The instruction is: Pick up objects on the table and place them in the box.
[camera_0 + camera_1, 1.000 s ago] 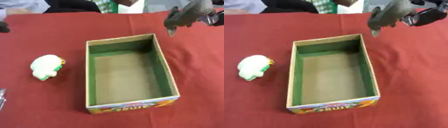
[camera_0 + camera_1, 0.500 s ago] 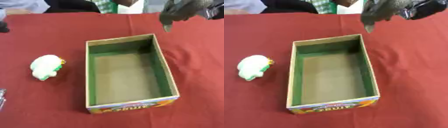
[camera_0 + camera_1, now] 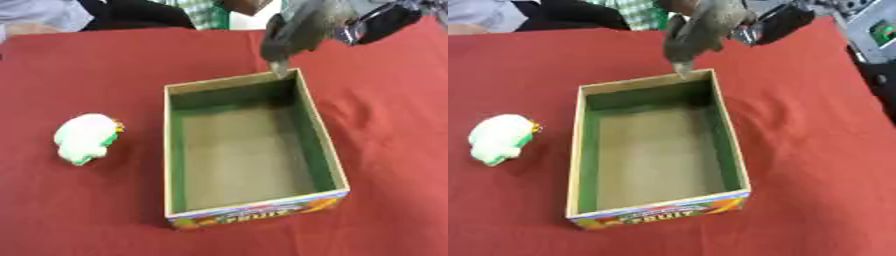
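Right hand holds grey object above box.

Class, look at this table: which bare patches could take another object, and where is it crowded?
The red cloth lies bare right of the box, and between the box and the white-green toy. The box floor holds nothing. Crowded: the box's far right corner, where the right hand hangs with a grey object.

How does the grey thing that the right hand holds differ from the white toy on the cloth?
The grey thing is dark, long and hangs in the air over the far rim of the box; the white toy is pale, rounded, with green parts. The grey thing is gripped by the right hand; the toy lies untouched, left of the box. Both are outside the box.
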`<action>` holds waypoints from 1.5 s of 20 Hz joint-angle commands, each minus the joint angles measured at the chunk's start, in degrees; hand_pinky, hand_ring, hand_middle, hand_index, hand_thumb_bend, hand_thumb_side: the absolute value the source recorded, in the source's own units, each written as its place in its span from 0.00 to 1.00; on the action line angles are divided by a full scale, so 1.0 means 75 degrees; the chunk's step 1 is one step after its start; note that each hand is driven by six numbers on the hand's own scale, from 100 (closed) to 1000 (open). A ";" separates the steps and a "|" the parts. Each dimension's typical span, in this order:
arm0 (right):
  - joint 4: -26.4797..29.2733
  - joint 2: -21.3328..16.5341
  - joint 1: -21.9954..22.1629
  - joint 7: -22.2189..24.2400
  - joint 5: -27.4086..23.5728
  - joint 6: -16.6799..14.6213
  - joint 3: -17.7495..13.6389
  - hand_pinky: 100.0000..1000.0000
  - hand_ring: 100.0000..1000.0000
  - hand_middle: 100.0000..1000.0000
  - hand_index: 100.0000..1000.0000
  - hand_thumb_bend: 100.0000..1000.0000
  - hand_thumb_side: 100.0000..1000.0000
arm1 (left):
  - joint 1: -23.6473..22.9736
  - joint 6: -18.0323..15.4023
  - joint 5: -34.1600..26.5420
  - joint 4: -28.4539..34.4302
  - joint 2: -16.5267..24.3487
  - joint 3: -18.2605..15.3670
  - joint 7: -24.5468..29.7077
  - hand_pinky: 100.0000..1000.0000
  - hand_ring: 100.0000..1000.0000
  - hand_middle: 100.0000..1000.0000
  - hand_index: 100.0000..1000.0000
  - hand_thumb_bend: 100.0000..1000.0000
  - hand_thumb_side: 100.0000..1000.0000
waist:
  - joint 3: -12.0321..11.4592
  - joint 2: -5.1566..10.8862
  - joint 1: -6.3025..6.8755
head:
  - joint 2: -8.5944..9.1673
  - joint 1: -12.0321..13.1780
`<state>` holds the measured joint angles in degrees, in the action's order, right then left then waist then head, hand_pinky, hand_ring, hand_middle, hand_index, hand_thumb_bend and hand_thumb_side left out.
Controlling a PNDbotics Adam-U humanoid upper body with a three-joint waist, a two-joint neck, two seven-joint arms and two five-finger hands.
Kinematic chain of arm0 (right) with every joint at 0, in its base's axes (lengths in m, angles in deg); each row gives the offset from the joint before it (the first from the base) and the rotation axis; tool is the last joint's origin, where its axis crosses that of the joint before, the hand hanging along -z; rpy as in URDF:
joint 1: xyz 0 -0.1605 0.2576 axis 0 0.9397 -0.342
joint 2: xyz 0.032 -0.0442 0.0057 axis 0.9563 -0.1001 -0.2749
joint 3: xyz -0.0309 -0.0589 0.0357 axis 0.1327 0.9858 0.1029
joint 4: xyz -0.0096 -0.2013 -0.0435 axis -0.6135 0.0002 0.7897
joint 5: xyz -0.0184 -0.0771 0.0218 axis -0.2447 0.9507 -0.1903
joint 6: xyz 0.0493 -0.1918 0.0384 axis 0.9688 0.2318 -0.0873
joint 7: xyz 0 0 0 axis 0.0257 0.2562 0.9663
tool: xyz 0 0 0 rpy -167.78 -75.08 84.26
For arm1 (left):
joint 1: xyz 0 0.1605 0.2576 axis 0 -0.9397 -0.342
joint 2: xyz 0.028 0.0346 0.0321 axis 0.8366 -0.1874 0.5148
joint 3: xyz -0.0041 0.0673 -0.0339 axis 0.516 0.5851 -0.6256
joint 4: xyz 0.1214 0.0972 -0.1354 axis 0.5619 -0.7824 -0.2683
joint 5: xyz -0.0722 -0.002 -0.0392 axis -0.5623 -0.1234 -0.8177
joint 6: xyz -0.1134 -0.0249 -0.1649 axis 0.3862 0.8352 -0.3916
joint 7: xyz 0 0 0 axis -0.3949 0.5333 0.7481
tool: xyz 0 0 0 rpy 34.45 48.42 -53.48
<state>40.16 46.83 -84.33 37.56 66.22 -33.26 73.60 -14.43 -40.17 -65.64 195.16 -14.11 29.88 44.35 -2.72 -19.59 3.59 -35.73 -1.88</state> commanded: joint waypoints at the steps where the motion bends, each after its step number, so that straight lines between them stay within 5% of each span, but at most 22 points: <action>1: -0.0056 0.0244 -0.0248 0.0700 0.0311 -0.0407 0.0065 0.65 0.32 0.00 0.00 0.00 0.22 | 0.0120 -0.0034 -0.0045 0.0113 0.0213 -0.0021 0.0016 0.53 0.55 0.58 0.69 0.00 0.75 | -0.0023 0.0153 0.0004 | 0.0035 -0.0030; 6: -0.0275 0.0729 -0.0267 0.0805 0.0665 0.0085 0.0321 0.65 0.32 0.00 0.00 0.00 0.22 | 0.0157 -0.0043 -0.0069 0.0113 0.0180 0.0003 0.0041 0.53 0.55 0.58 0.69 0.00 0.75 | -0.0055 0.0125 0.0021 | 0.0095 -0.0045; 16: -0.0839 0.1297 -0.0173 0.0728 0.1350 0.0324 0.0491 0.65 0.32 0.00 0.00 0.00 0.22 | 0.0354 -0.0068 -0.0096 0.0113 0.0296 0.0019 0.0065 0.53 0.55 0.58 0.69 0.00 0.74 | -0.0087 0.0154 0.0032 | 0.0106 -0.0043; 27: -0.1477 0.1538 -0.0018 0.0914 0.2176 -0.0362 0.0867 0.66 0.38 0.00 0.09 0.00 0.20 | 0.0517 0.0176 0.0231 0.0113 0.0615 -0.0068 0.0118 0.52 0.57 0.60 0.71 0.00 0.69 | -0.0122 0.0161 0.0010 | 0.0071 -0.0016; 30: -0.1461 0.1468 0.0018 0.0915 0.2411 -0.0599 0.0921 0.67 0.45 0.12 0.23 0.00 0.18 | 0.0738 0.0449 0.0556 0.0113 0.1027 -0.0287 0.0293 0.52 0.61 0.64 0.75 0.00 0.61 | -0.0130 0.0195 0.0024 | 0.0021 -0.0011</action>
<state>29.30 58.61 -83.52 39.04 83.15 -31.78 80.30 -9.78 -37.60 -62.54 195.16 -9.38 29.03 46.19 -3.54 -19.41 3.75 -35.71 -2.11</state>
